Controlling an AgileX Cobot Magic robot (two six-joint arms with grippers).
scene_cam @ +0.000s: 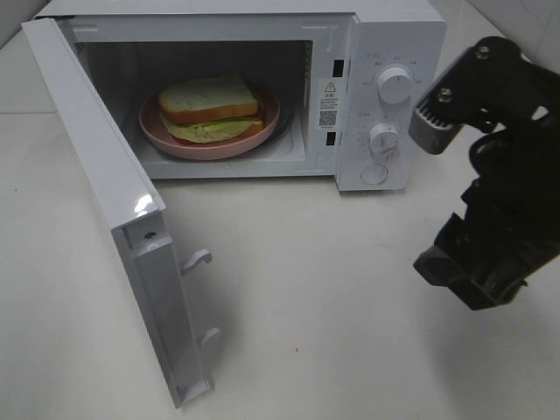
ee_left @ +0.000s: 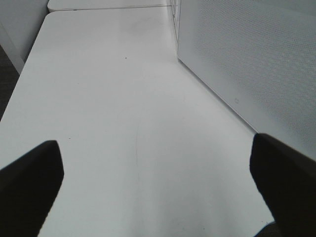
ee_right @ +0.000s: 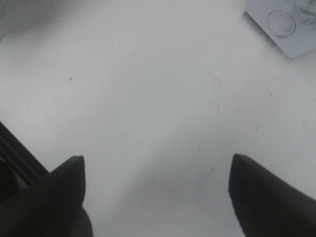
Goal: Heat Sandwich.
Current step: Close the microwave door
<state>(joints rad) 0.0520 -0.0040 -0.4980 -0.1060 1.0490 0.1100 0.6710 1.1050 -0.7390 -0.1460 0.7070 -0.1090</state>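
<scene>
The sandwich (scene_cam: 210, 107), pale bread with green filling, lies on a round pink plate (scene_cam: 175, 140) inside the white microwave (scene_cam: 385, 52). The microwave door (scene_cam: 105, 201) is swung wide open to the left. My right gripper (scene_cam: 472, 280) hangs over the table to the right of the microwave, in front of its control panel. In the right wrist view it (ee_right: 158, 187) is open and empty above bare tabletop. My left gripper (ee_left: 158, 173) is open and empty over the table beside a white perforated wall (ee_left: 247, 64). It does not show in the exterior view.
The microwave's two knobs (scene_cam: 395, 85) and a round button (scene_cam: 374, 174) are on its right panel. Two door latch hooks (scene_cam: 197, 260) stick out from the door's edge. A white panel corner with a circle (ee_right: 289, 24) shows in the right wrist view.
</scene>
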